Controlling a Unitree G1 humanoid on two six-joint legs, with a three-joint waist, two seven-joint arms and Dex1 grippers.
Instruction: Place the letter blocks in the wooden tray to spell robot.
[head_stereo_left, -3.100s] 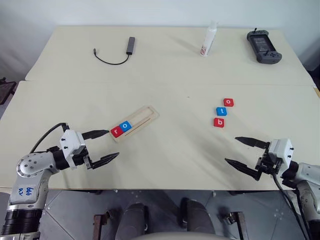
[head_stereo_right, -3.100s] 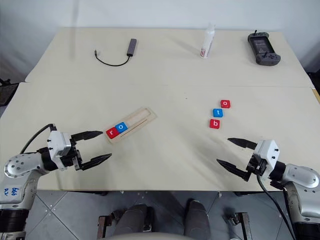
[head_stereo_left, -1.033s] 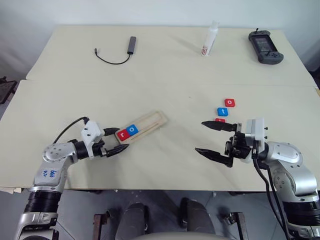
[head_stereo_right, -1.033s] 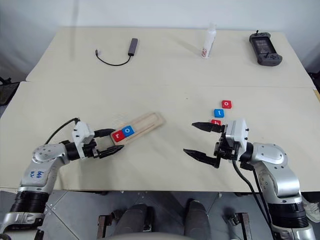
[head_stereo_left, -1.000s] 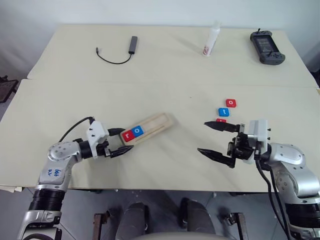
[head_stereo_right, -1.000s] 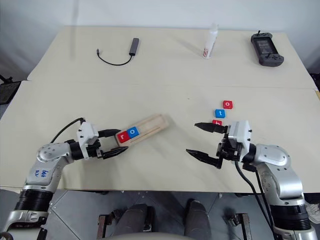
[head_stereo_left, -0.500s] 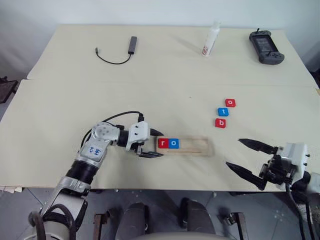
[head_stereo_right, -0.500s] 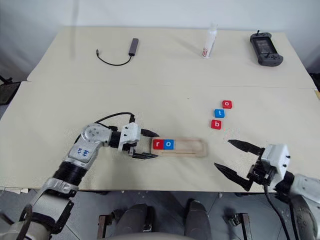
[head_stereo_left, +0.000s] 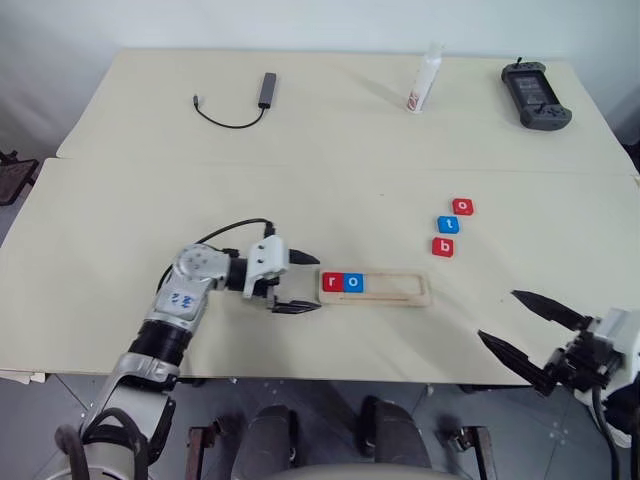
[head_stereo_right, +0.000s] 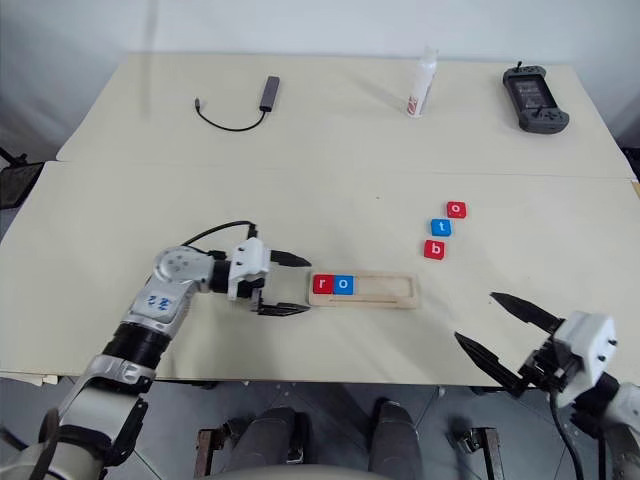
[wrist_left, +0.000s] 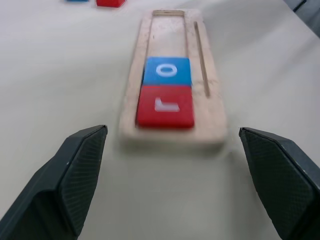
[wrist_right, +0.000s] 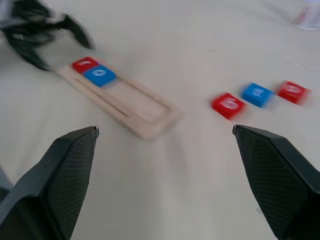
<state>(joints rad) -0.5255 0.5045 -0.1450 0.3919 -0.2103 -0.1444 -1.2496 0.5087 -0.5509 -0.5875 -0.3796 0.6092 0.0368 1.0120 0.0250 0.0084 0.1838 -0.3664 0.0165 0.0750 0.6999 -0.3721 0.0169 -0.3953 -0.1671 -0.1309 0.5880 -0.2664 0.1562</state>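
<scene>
Letter blocks r (head_stereo_left: 332, 282) and o (head_stereo_left: 353, 283) sit at the left end of the wooden tray (head_stereo_left: 400, 289), which lies level just below the frame's centre on the surface (head_stereo_left: 330, 150). Three loose blocks, o (head_stereo_left: 461, 207), t (head_stereo_left: 447, 225) and b (head_stereo_left: 443, 246), lie right of centre. Left pincer (head_stereo_left: 304, 283) gapes at the tray's left end, grasping nothing; right pincer (head_stereo_left: 533, 330), lower right, is released too.

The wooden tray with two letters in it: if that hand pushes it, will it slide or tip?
The wooden tray lies flat and low, so it probably slides. It looks stiff. The left hand sits off one end, so it may swivel.
</scene>
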